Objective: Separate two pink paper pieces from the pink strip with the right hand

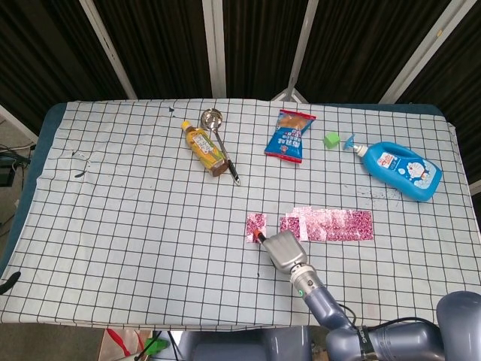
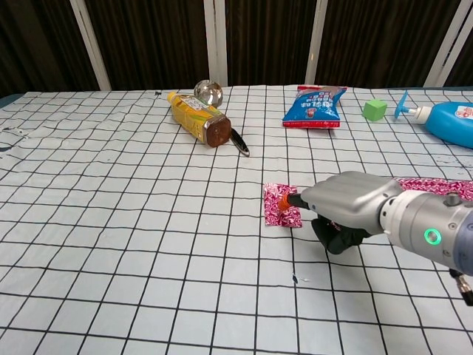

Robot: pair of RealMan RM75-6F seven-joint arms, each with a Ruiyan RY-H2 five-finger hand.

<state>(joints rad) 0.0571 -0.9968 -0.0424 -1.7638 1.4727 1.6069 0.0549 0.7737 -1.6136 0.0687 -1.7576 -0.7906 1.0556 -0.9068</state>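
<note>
Right hand (image 2: 347, 211): fingertip pressing one pink piece (image 1: 255, 224) flat on the table (image 1: 135, 218), other fingers curled under. Piece lying clear of pink strip (image 1: 331, 223). Advice: keep pressure light, slide straight.

So on the bench (image 1: 113, 226): right hand (image 1: 281, 249) sits near the front, fingertip on a single paper piece (image 1: 255, 226), with the strip (image 1: 331, 224) just to its right. Behind them, left to right: tea bottle (image 1: 204, 148) beside a ladle (image 1: 219, 135), snack bag (image 1: 290, 136), cube (image 1: 331, 139), detergent bottle (image 1: 402, 170)
</note>
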